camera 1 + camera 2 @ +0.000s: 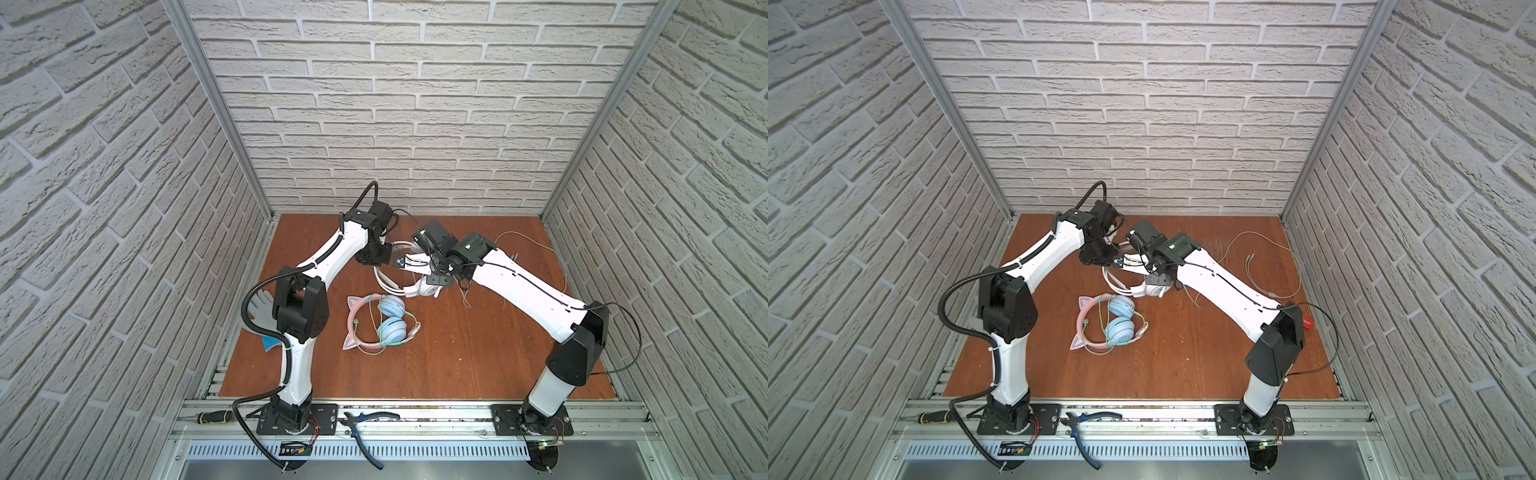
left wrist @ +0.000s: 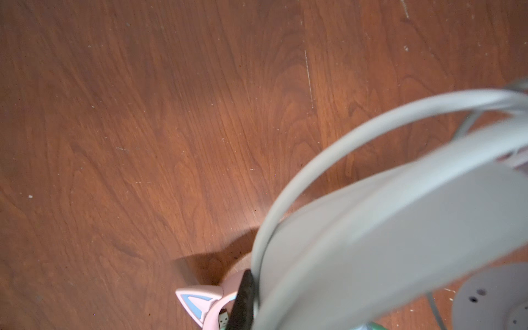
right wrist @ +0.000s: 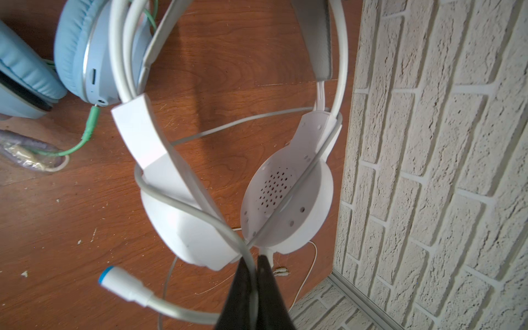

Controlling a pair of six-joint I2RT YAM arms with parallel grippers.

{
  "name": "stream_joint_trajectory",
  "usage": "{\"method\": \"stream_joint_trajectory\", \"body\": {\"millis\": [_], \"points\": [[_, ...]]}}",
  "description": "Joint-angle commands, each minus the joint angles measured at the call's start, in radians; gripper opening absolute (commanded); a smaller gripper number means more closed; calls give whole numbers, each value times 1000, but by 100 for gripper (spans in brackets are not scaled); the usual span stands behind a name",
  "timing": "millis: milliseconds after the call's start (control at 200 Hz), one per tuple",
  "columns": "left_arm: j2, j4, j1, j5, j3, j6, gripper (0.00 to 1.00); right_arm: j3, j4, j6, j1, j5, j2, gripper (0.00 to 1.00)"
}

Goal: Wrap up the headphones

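Nearest, on the front rail, lie one screwdriver (image 1: 214, 417) and one pair of pliers (image 1: 365, 419). Beyond them, in the middle of the table (image 1: 457, 353), the pink headphones (image 1: 392, 328) lie flat with their green cable looped loosely about the cups, and neither arm touches them. Just beyond, toward the far centre, the white headphones (image 3: 288, 194) hang lifted between the arms. The left gripper (image 1: 380, 257) is clenched, by my reading on the headband. The right gripper (image 3: 254, 264) is pinched tight on the white cable (image 3: 200, 217) just under the cups, where one turn already crosses the yokes. To wrap well, I would hold the band steady with the left, draw the cable snug with the right, lay each turn beside the last, and steer clear of the microphone boom (image 3: 125, 285). At the far right lies one loose cable (image 1: 536, 249). In all there are two headphones and two grippers, both closed.
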Motion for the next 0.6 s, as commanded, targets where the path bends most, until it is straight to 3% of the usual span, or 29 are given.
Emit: {"method": "stream_joint_trajectory", "body": {"millis": [0,595], "points": [[2,16,-8,89,29,37,0,-18,95,-29,-19,-26,-29,9],[12,-11,-21,153,40,111,0,-57,217,-91,-107,-8,30,12]]}}
